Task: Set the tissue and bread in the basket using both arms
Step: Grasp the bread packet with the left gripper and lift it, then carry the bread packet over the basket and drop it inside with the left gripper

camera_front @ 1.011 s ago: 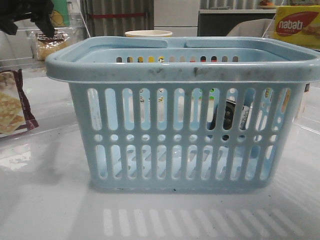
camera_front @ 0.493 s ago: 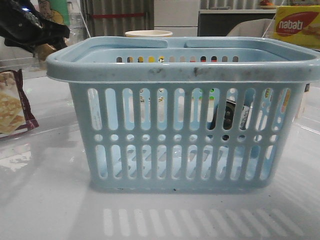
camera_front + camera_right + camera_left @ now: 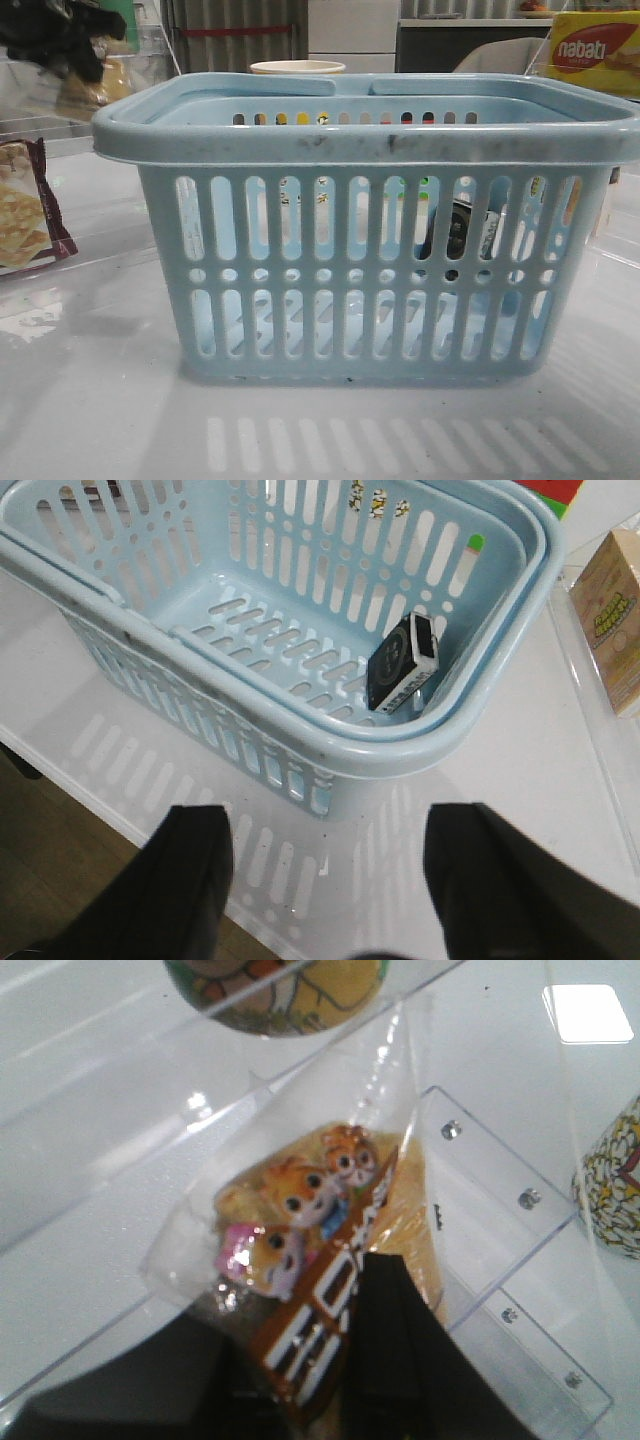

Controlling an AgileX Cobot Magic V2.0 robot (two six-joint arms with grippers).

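The basket fills the centre of the front view on the white worktop. The tissue lies inside it, leaning against the wall at lower right. The right gripper hangs on the near side of the basket, jaws spread apart and empty. At far upper left, the left gripper has its jaws clamped on the bread, beyond the basket's rim.
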